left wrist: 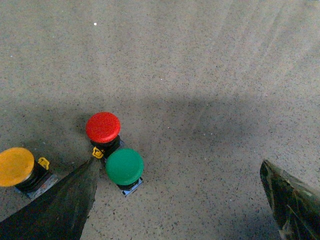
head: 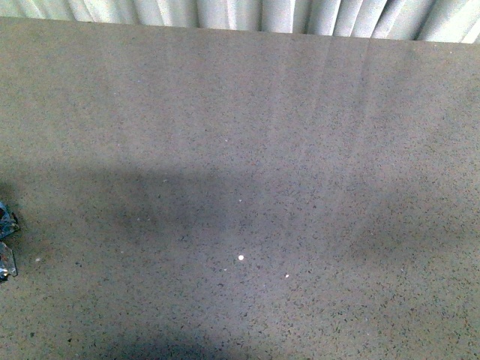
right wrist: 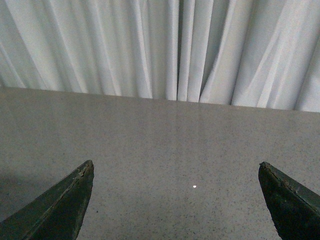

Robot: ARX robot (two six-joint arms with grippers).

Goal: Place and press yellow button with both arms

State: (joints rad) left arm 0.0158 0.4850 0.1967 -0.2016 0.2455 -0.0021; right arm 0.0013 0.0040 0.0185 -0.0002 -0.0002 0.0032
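The yellow button [left wrist: 16,166] stands on the speckled grey table in the left wrist view, with a round yellow-orange cap, black body, small yellow tab and grey-blue base. My left gripper [left wrist: 179,167] is open and empty above the table. One finger [left wrist: 65,200] lies just beside the yellow button. My right gripper [right wrist: 176,170] is open and empty over bare table, facing the curtain. The front view shows neither gripper, only a bluish scrap [head: 6,240] at its left edge that I cannot identify.
A red button [left wrist: 103,127] and a green button [left wrist: 124,166] stand touching each other, close to the left gripper's finger tip. A white curtain [right wrist: 165,47] hangs behind the table's far edge [head: 240,31]. The table [head: 262,165] is speckled grey stone.
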